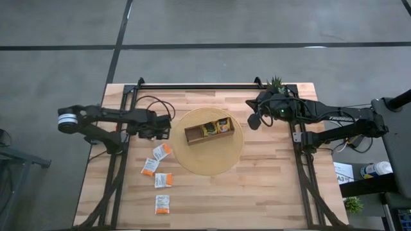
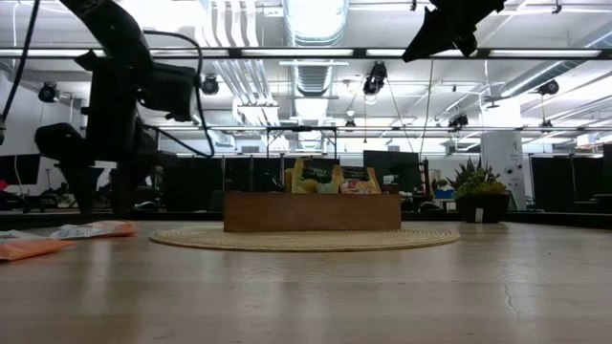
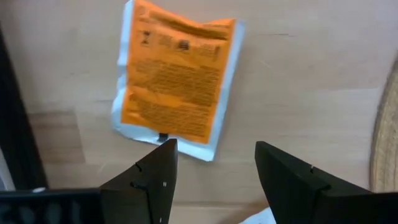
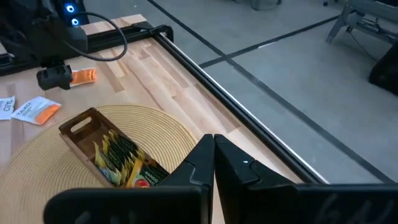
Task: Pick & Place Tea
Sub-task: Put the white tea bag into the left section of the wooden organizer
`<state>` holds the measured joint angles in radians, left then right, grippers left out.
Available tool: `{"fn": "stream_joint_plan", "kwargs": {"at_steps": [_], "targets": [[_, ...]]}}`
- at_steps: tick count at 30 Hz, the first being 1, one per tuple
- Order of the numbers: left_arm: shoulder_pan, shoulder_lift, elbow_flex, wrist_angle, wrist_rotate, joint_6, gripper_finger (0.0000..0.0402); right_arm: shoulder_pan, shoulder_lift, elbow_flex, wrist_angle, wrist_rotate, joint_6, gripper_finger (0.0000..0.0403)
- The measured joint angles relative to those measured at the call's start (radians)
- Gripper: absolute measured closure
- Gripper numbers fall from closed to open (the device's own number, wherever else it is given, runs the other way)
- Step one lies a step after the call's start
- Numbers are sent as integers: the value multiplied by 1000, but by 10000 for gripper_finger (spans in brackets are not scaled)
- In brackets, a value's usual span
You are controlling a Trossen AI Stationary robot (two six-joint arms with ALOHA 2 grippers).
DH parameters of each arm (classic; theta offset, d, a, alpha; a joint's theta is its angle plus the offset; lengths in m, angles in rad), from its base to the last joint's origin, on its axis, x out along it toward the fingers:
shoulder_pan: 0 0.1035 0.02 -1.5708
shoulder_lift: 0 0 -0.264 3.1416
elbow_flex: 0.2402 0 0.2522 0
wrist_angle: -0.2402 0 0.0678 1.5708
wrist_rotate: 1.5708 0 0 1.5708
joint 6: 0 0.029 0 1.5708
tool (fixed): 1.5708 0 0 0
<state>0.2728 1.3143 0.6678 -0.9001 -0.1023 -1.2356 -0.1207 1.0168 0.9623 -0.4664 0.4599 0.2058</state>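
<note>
Several white-and-orange tea sachets lie flat on the table's left half: one [image 1: 162, 151] nearest my left gripper, and others [image 1: 149, 167], [image 1: 164, 180], [image 1: 162, 204] toward the near edge. My left gripper [image 1: 160, 131] hangs open and points down. In its wrist view the nearest sachet [image 3: 174, 81] lies just beyond the gap between the fingertips [image 3: 214, 149], untouched. More tea sachets [image 1: 215, 127] stand in the brown wooden tray [image 1: 192, 135] on a round woven mat [image 1: 209, 160]. My right gripper [image 4: 214, 155] is shut, raised above the table right of the tray.
A small potted plant [image 1: 276, 83] stands at the far right, behind my right arm. The woven mat's edge [image 3: 385, 137] is close beside the left gripper. Dark arm frames run along both table sides [image 1: 119, 160], [image 1: 302, 173]. Bare wood lies near the front right [image 1: 270, 192].
</note>
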Motion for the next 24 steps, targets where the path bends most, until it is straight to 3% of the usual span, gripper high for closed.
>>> {"fn": "stream_joint_plan", "kwargs": {"at_steps": [8, 20, 24], "targets": [[1, -25, -34, 3, 0, -47, 193, 0, 0, 5, 0, 0, 0, 394], [9, 88, -30, 58, -29, -23, 194, 0, 0, 8, -1, 1, 0, 394], [9, 102, -31, 58, -28, -20, 215, 0, 0, 12, 0, 1, 0, 394]]}}
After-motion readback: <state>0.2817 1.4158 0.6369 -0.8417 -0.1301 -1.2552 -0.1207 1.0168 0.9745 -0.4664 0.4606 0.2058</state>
